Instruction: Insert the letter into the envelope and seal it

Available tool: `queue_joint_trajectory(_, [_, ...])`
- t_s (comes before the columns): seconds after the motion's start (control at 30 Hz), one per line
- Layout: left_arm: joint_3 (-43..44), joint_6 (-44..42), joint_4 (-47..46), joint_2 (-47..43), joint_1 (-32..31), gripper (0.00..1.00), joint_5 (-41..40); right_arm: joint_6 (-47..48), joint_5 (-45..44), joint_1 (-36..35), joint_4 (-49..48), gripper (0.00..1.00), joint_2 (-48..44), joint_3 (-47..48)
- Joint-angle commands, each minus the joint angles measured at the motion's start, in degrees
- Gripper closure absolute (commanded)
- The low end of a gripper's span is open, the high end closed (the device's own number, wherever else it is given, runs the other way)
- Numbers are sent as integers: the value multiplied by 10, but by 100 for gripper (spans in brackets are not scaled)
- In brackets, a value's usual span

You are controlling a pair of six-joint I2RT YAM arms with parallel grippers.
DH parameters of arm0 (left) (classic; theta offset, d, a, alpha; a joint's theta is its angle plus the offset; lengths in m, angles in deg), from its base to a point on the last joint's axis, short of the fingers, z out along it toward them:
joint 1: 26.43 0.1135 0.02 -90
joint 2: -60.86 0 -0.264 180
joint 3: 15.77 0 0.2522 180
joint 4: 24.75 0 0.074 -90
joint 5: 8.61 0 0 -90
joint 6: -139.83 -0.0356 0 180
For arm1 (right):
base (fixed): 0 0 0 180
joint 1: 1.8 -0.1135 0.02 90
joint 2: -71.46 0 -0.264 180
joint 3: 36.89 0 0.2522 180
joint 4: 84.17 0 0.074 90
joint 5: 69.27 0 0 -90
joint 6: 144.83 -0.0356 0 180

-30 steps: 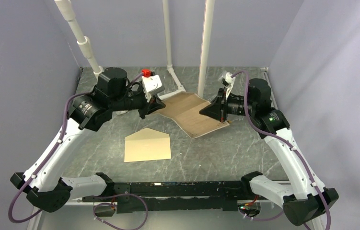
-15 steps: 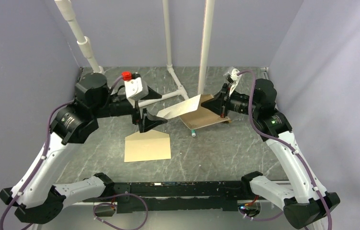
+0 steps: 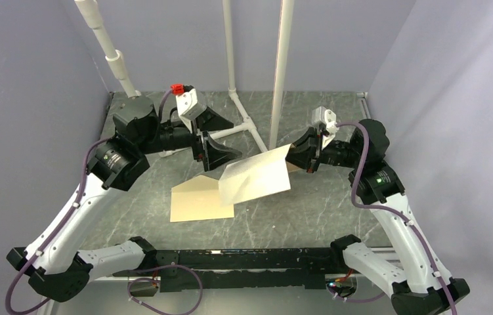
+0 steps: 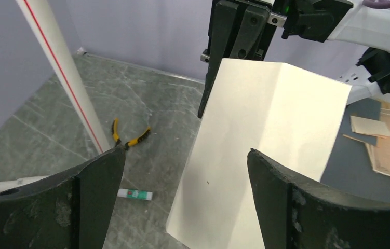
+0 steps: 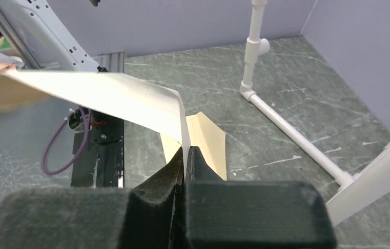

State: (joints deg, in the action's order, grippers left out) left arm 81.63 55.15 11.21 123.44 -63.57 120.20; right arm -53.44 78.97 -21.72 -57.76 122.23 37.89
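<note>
White-and-black arms (image 3: 79,203), purple cables (image 3: 88,161)

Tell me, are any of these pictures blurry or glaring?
Top view: sharp and evenly lit, but the pale creased paper letter looks washed out. Left wrist view: the black left fingers up close look soft. Right wrist view: the black right fingers and part of the letter blur.

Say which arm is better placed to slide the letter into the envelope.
Right: the right gripper is shut on the letter, which hangs partly over the envelope; the left gripper is open, empty.
</note>
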Motion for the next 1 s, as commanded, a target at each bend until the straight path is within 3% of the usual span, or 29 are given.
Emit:
queue_joint_trajectory(0.0, [-6,31,-61,-11,1,7,27,50,32,0,-33,100,-6,-7])
queue_joint_trajectory(0.1, [-9,44,-57,8,1,7,33,49,48,0,-50,100,-6,-11])
queue_joint_trajectory(0.4, [-2,19,21,88,1,8,183,8,88,-2,-79,100,11,10])
queue_joint_trajectory(0.67, [-2,-22,61,112,-2,18,258,-5,103,-8,-57,100,22,27])
queue_joint_trajectory(0.97, [-3,-81,129,115,-5,33,223,-48,128,-12,-70,100,28,45])
